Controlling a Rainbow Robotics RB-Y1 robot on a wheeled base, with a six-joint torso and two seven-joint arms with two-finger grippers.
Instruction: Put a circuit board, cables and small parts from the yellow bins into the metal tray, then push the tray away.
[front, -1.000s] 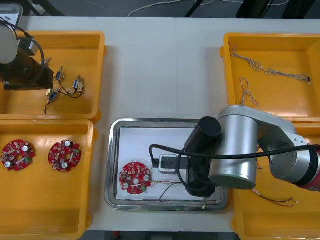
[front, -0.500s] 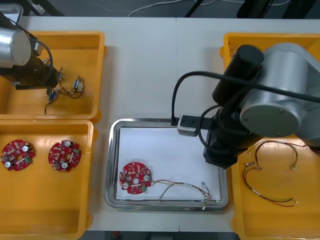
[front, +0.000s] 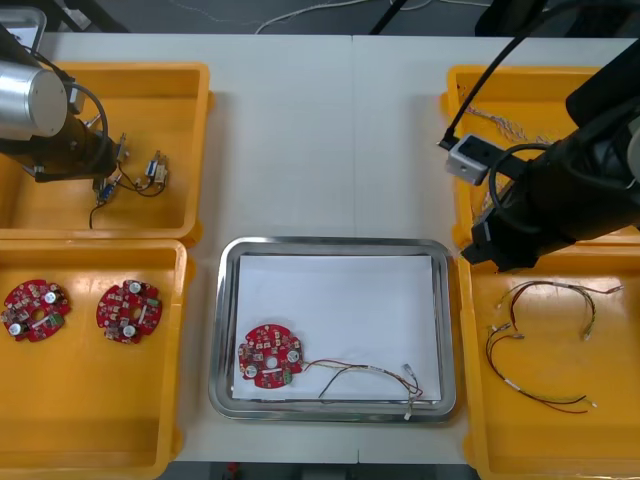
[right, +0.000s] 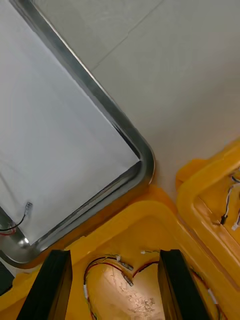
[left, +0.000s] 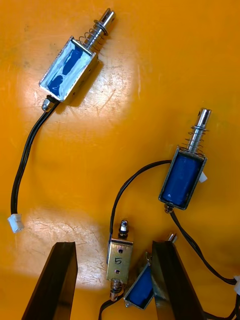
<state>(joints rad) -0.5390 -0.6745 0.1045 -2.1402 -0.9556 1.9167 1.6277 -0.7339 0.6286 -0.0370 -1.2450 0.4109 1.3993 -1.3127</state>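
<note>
Bright, even overhead light floods the surface (front: 300, 130). White glare patches the yellow bin (left: 150, 60) floor; the metal tray (right: 100, 99) rim glints.

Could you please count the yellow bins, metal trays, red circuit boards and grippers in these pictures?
Yellow bins: 4
Metal trays: 2
Red circuit boards: 3, two in the near left bin, one in the tray
Grippers: 2, left gripper over the far left bin, right gripper over the near right bin, both open
Total: 11
</note>
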